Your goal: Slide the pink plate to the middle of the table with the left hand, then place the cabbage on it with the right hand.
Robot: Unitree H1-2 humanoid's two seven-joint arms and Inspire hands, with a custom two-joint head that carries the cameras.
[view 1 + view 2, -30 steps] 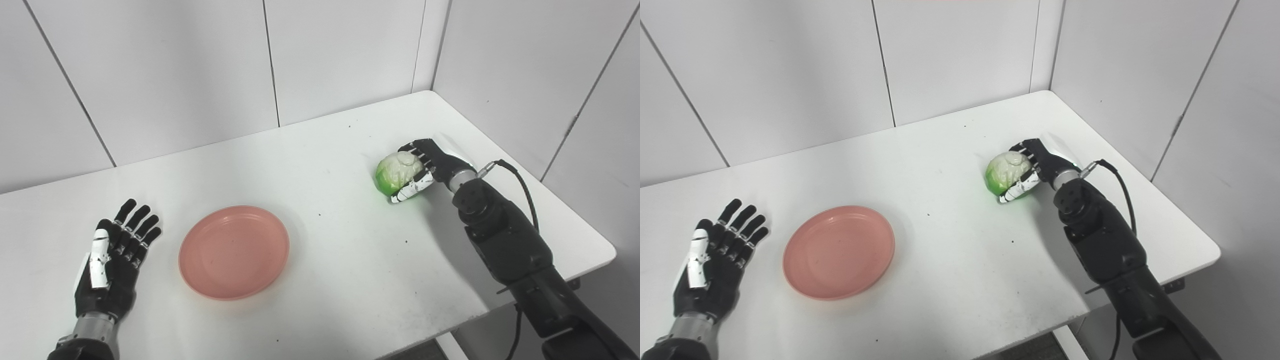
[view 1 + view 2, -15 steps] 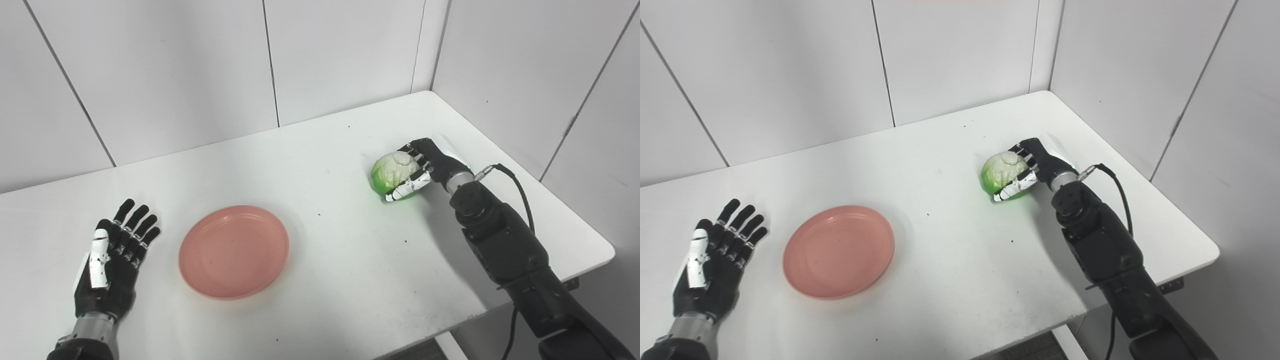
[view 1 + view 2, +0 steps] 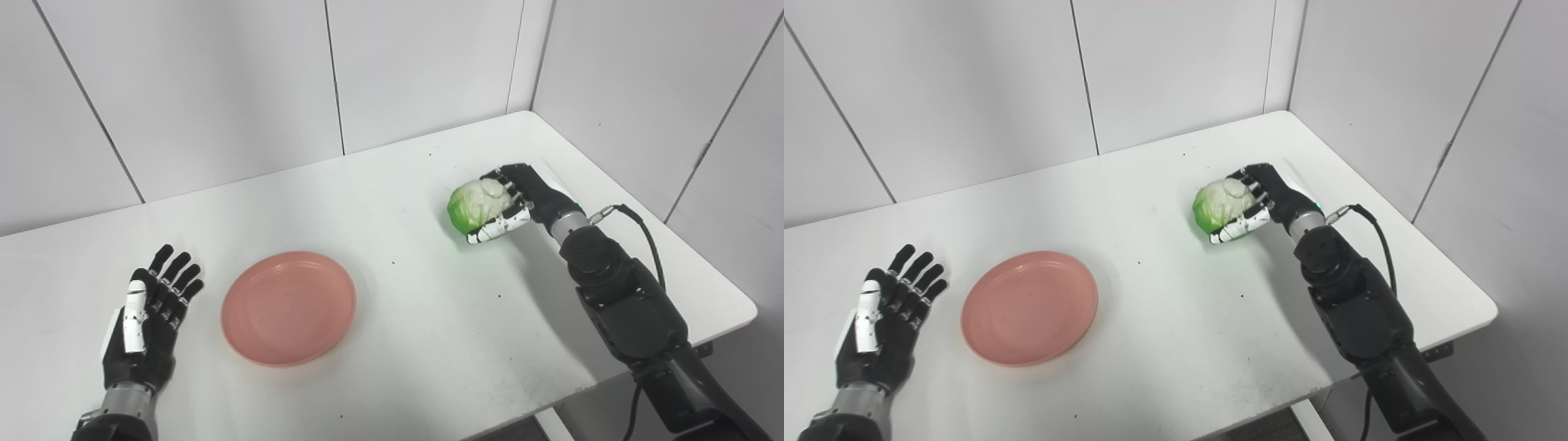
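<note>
1. Fingers (image 3: pixel 497 181) and thumb of the right hand (image 3: pixel 514 199) wrap the cabbage (image 3: pixel 476 206), gripping it from its right side over the right part of the worktop (image 3: pixel 429 318).
2. The left hand (image 3: pixel 150 315) lies flat near the worktop's left front, fingers spread and straight, holding nothing.
3. The pink plate (image 3: pixel 288 307) sits on the worktop just beside the left hand, to its right and not touching it, left of the middle.
4. The cabbage is well apart from the plate, farther back and to the right; whether it rests on the surface cannot be told.
5. The worktop is white with small dark specks; plain white panelled walls (image 3: pixel 245 79) close it in at the back and right.
</note>
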